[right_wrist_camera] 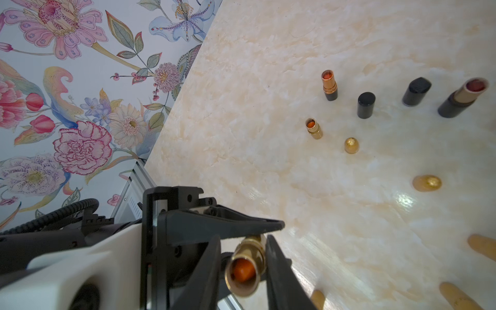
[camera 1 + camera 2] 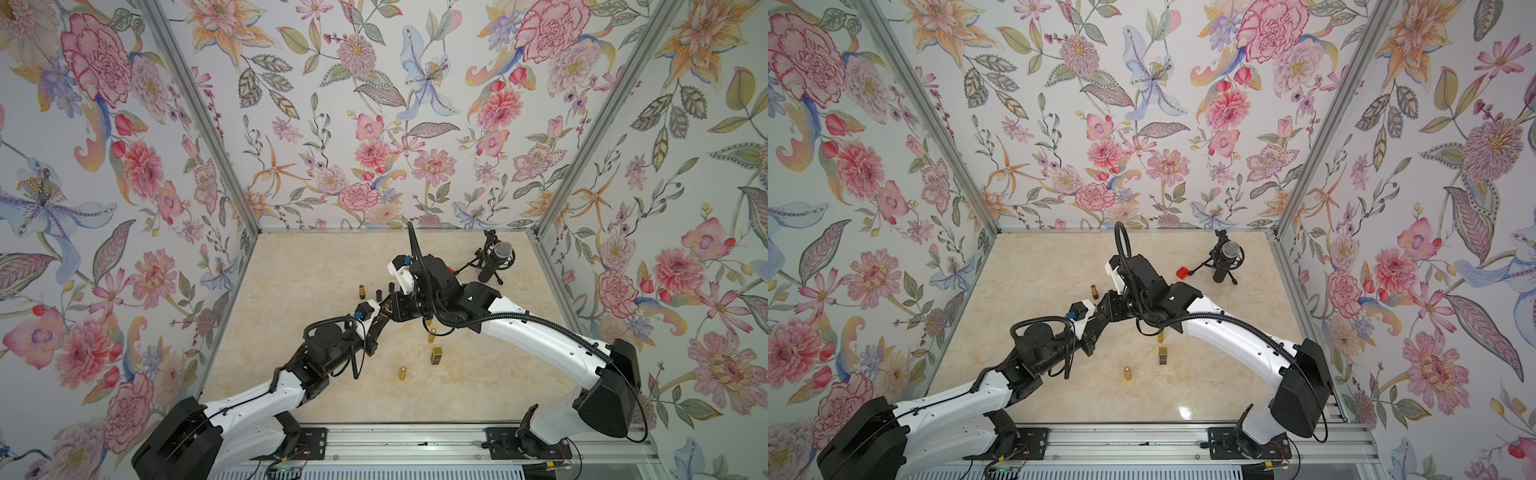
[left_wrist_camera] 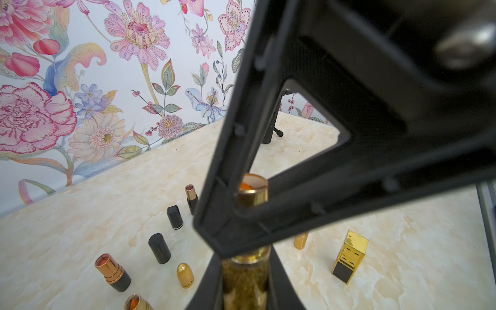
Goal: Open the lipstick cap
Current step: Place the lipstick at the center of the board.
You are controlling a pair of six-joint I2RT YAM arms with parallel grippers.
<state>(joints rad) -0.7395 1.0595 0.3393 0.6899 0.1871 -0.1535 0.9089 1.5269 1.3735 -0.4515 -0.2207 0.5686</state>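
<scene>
Risks first. Lipstick (image 1: 243, 268) hangs between the two claws w/ cap already off: orange stick shows at the open end.
- If right claw (image 1: 243, 241) bites off-centre on the smooth gold sleeve, tube could twist or squirt out.
- If left claw (image 3: 245, 257) lets go before right has a firm hold, it prob. drops to the tabletop (image 1: 268, 107). It could then topple upright pieces nearby, e.g. gold bullet cap (image 1: 351, 145) or open copper lipstick (image 1: 329, 85).
- Bare stick sits close to right claw's fingers (image 1: 281, 273), so smear or snap poss. w/ any sideways drag.
- Claws meet nose to nose in both top views, so little room and a knock is poss.

Position:
- Left claw is clamped on the glitter lower barrel (left wrist view).
- Right claw straddles the gold upper sleeve, one finger each side, jaws narrow. One finger looks to touch, the other shows a hairline gap. Can't tell if it pinches yet.
- Open end points at the right wrist cam.
- Tube looks clear of the tabletop, not resting on it.
</scene>
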